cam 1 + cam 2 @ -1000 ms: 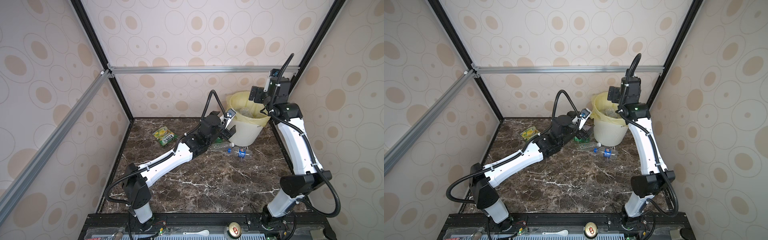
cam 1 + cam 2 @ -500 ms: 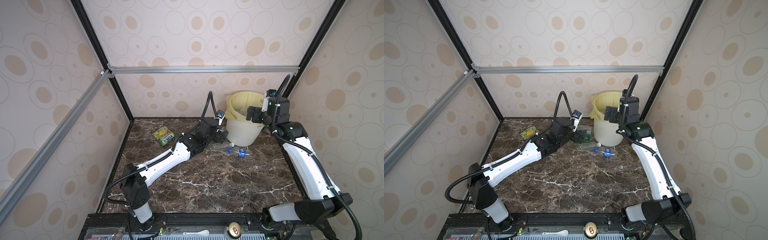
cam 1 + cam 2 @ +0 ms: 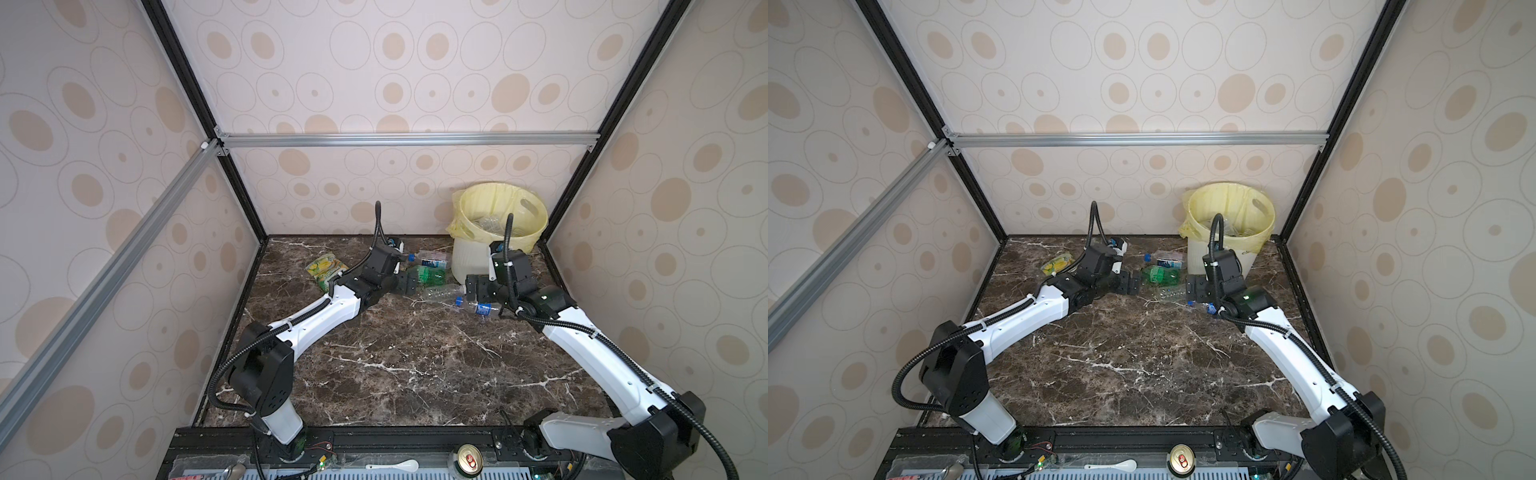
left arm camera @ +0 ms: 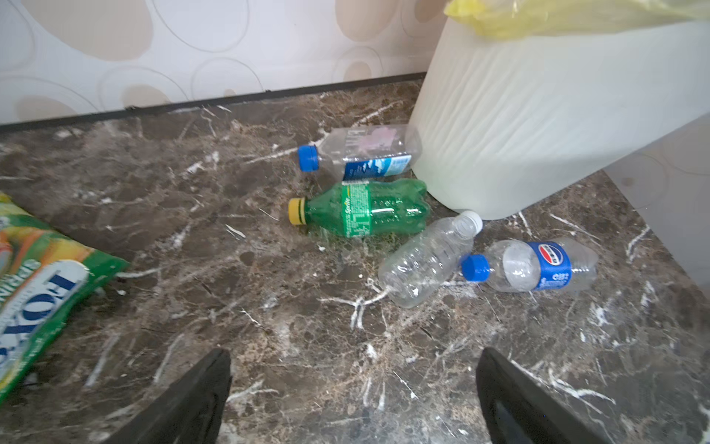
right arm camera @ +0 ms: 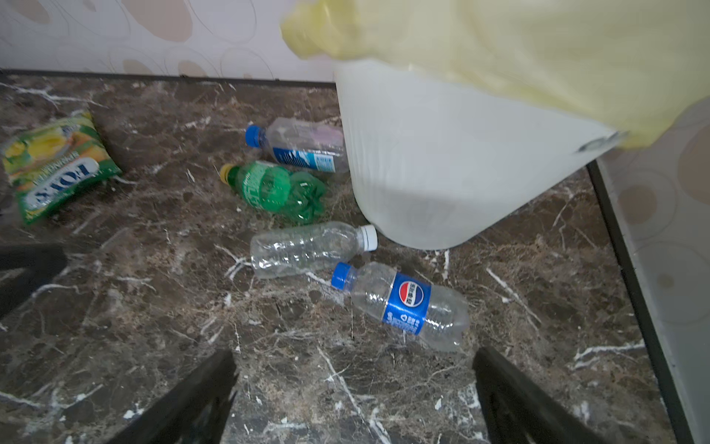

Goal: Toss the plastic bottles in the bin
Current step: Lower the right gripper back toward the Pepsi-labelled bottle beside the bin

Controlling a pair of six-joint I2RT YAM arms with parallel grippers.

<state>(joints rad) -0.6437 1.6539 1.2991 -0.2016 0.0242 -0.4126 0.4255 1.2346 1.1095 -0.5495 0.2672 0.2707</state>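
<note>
Several plastic bottles lie on the marble by the bin's (image 3: 469, 257) foot. They are a clear one with a blue cap and blue-white label (image 4: 357, 153), a green one (image 4: 365, 209), a clear white-capped one (image 4: 426, 261) and a blue-labelled Pepsi one (image 5: 407, 303). More clear bottles (image 3: 490, 224) lie inside the yellow-lined bin. My left gripper (image 3: 405, 284) is open and empty, low beside the green bottle (image 3: 430, 276). My right gripper (image 3: 471, 291) is open and empty, just short of the Pepsi bottle (image 3: 478, 307).
A yellow-green FOXS packet (image 3: 326, 270) lies left of the left gripper. The bin stands in the back right corner against the wall and black frame post (image 3: 557, 216). A metal can (image 3: 469, 455) and a white spoon (image 3: 399, 465) sit on the front rail.
The right arm has swung down from above the bin to the table by the Pepsi bottle. The left gripper has dropped from the bin's rim to the green bottle. Both stayed open.
</note>
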